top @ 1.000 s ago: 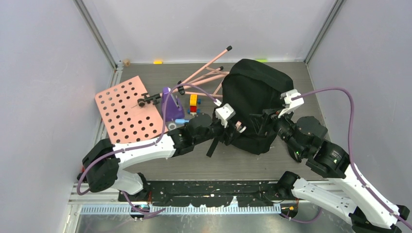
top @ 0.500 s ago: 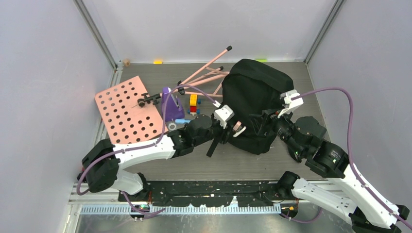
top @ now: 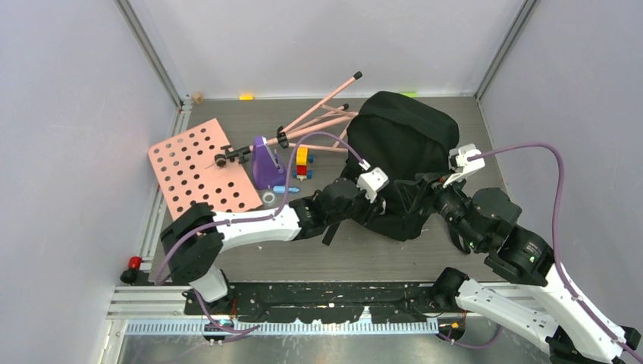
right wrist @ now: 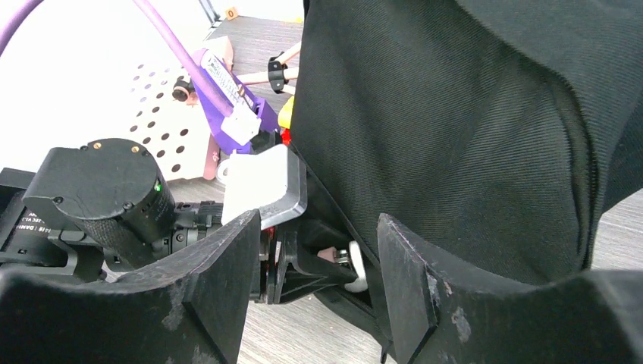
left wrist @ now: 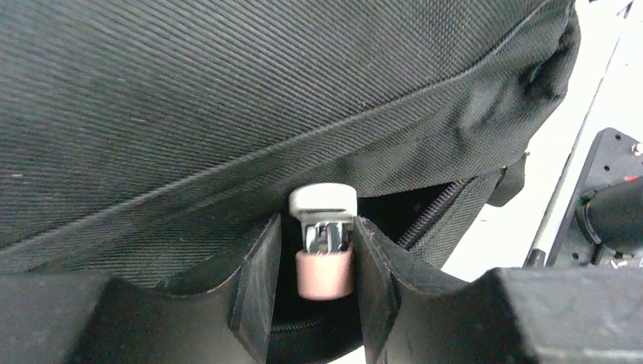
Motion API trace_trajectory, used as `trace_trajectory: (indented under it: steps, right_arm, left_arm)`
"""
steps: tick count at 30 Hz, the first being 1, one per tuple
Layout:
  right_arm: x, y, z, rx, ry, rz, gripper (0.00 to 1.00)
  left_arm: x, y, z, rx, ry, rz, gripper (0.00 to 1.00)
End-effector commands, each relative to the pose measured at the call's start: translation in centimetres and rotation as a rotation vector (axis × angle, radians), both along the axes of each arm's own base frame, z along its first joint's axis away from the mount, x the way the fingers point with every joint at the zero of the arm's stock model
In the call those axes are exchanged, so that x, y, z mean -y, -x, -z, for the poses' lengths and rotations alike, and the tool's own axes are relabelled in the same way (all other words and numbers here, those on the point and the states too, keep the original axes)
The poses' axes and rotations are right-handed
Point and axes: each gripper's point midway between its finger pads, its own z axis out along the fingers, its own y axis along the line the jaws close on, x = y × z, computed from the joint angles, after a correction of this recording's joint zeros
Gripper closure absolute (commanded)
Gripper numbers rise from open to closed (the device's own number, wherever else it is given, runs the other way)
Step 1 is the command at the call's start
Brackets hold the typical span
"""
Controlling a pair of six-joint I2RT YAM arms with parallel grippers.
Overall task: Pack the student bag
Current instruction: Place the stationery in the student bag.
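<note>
left pincer [left wrist: 317, 235] flanks small pink-and-grey capped piece [left wrist: 324, 273], grip unclear | right pincer [right wrist: 318, 227] spread | large black fabric student bag [top: 402, 140] just ahead | risk: loose hold could drop piece outside zip mouth [left wrist: 428, 216]

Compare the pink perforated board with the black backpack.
The board is pink, full of holes and lies flat; the backpack is black, soft and bulges upward. The board lies apart from the grippers; the left gripper and right gripper are both at the backpack. Both rest on the table.
</note>
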Motion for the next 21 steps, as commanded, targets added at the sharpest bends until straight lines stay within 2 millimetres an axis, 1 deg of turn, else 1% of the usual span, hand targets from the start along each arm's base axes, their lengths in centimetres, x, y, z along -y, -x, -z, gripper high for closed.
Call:
trace_trajectory:
  steps: [1,4,6,7,8,10,13,15,17,19,21]
  right_arm:
    - [0.8,0.2,-0.6,0.013,-0.024,0.029,0.36]
    - [0.8,0.2,-0.4,0.01,-0.024,0.033,0.36]
    - [0.8,0.1,-0.3,0.008,-0.024,0.032,0.36]
    - [0.7,0.1,-0.2,0.006,-0.021,0.031,0.36]
    - [0.6,0.0,-0.3,0.008,-0.024,0.029,0.36]
    - [0.4,-0.1,-0.4,0.011,-0.023,0.026,0.36]
    - [0.2,-0.3,-0.4,0.01,-0.018,0.026,0.36]
    - [0.2,-0.4,-0.4,0.013,-0.017,0.028,0.36]
    - [0.2,-0.5,-0.4,0.016,-0.014,0.031,0.36]
    - [0.2,-0.6,-0.3,0.018,-0.011,0.039,0.36]
    - [0.2,-0.8,-0.3,0.024,-0.008,0.044,0.35]
  left_arm:
    - [0.3,0.2,-2.3,0.028,0.034,-0.009,0.58]
    - [-1.1,0.7,-4.5,0.033,0.058,-0.031,0.53]
    - [-2.0,1.0,-6.8,0.046,0.082,-0.043,0.46]
    - [-2.6,1.2,-7.5,0.049,0.077,-0.048,0.43]
    - [-3.1,1.2,-8.7,0.056,0.083,-0.055,0.41]
    - [-4.3,1.5,-10.5,0.065,0.09,-0.073,0.33]
    - [-7.2,1.7,-11.6,0.056,0.063,-0.135,0.24]
    - [-9.5,1.6,-11.1,0.027,0.02,-0.185,0.19]
    - [-11.9,1.3,-10.3,-0.018,-0.019,-0.24,0.16]
    - [-14.2,1.1,-9.1,-0.063,-0.05,-0.296,0.14]
    - [-16.7,0.5,-7.0,-0.113,-0.087,-0.365,0.13]
